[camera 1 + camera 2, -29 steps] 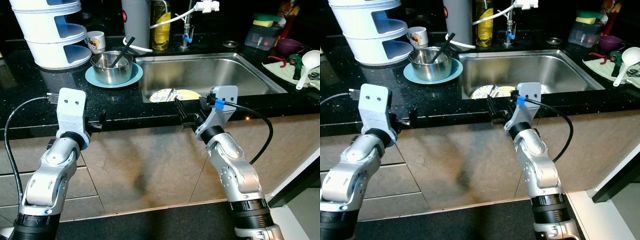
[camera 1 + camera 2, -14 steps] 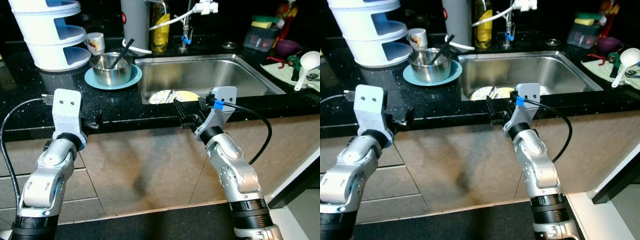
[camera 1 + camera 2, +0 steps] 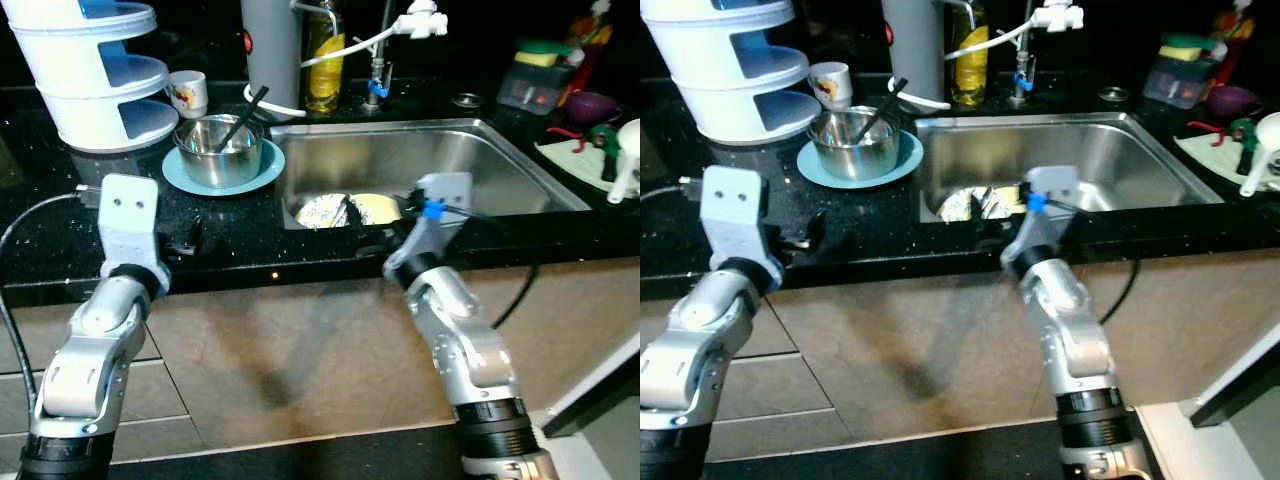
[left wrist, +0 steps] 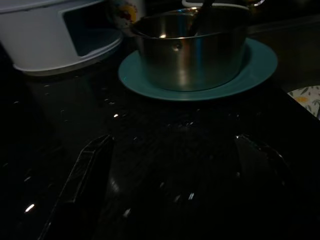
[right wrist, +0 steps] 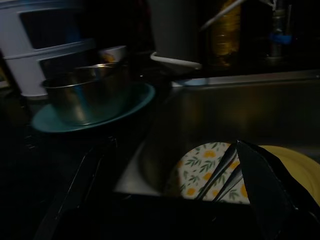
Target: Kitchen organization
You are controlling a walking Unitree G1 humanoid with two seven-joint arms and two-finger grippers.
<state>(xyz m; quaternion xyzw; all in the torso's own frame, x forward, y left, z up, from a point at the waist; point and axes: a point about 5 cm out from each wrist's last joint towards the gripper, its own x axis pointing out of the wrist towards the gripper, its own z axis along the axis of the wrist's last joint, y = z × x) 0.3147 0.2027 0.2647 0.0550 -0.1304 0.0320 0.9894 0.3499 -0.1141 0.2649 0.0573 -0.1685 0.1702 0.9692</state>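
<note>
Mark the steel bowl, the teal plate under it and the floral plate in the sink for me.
steel bowl [image 3: 217, 163], left eye view, on its front outer wall.
teal plate [image 3: 267, 167], left eye view, on its bare right rim.
floral plate [image 5: 199, 166], right wrist view, on its patterned face.

My head views are lit from above but slightly soft; my right arm [image 3: 445, 310] smears with motion blur. The black counter [image 3: 240, 235] glints with specks, and the sink [image 3: 420, 160] shines. Both wrist views are dim, my fingers [image 4: 85, 185] mere dark shapes.
</note>
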